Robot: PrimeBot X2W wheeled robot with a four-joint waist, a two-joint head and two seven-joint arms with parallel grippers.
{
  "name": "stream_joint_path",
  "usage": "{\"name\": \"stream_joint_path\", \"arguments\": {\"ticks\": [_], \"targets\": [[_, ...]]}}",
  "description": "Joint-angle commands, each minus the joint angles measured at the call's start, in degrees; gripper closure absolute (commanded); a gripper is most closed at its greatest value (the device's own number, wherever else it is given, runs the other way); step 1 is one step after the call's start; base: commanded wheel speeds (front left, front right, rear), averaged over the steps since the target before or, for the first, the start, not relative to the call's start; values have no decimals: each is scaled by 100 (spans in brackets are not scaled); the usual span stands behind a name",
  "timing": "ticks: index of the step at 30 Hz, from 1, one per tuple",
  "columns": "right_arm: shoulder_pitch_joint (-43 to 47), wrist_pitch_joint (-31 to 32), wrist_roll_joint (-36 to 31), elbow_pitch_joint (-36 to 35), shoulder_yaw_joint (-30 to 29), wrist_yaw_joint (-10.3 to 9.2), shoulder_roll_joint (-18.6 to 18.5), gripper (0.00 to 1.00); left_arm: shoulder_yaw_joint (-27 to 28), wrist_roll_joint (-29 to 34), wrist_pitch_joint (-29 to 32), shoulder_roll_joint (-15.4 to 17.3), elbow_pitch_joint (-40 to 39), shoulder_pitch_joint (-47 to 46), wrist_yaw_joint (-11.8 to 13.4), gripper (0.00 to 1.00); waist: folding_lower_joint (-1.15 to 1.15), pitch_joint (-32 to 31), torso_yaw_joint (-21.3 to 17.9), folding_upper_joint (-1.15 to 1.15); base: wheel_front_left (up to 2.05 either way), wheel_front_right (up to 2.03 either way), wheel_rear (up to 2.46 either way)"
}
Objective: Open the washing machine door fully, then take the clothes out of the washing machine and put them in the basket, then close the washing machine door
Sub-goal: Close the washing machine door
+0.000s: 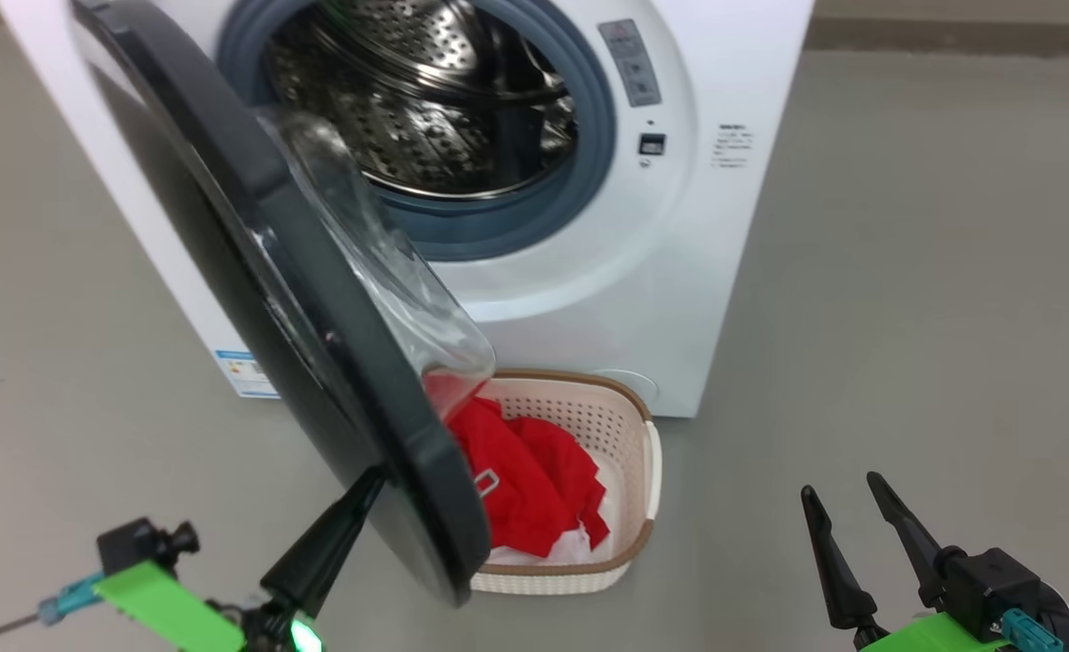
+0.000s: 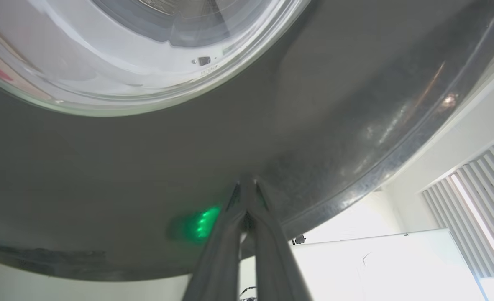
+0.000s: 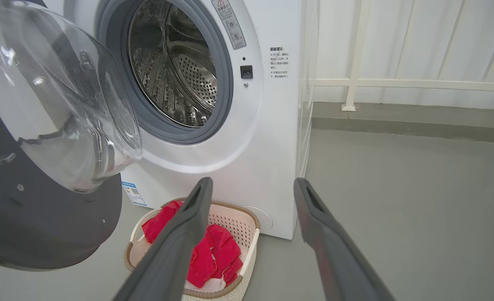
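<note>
Black door (image 1: 226,244) half-hides basket (image 1: 629,426) w/ red clothes (image 1: 525,480)

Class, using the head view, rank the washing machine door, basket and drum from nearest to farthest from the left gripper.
1. washing machine door: right at the left gripper's tips.
2. basket: on the floor, to its right.
3. drum: inside the washing machine, beyond the door.

Plain lab-like test room: washing machine (image 1: 643,299) on grey floor (image 1: 914,317), white panelled wall (image 3: 418,37), whiteboard (image 2: 376,267).
</note>
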Motion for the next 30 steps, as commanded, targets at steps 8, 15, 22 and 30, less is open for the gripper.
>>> {"name": "stream_joint_path", "arguments": {"ticks": [8,15,22,30], "targets": [[-428,-86,-42,-148,156,36,-66,0,-61,-73,158,-23,311,-760,-197,100,0,310,-483,0,0,0,0],[-587,-89,-75,-172,181,36,-66,0,-142,-143,295,-34,685,-1364,-275,100,0,590,-794,0,0,0,0],[-730,-77,-117,-179,218,36,-97,0,-85,-267,280,-51,1200,-2173,-321,100,0,834,-1003,0,0,0,0],[-895,-75,-80,-194,325,36,-137,0,-3,-207,256,-61,1605,-2930,-329,100,0,1052,-1252,0,0,0,0]]}}
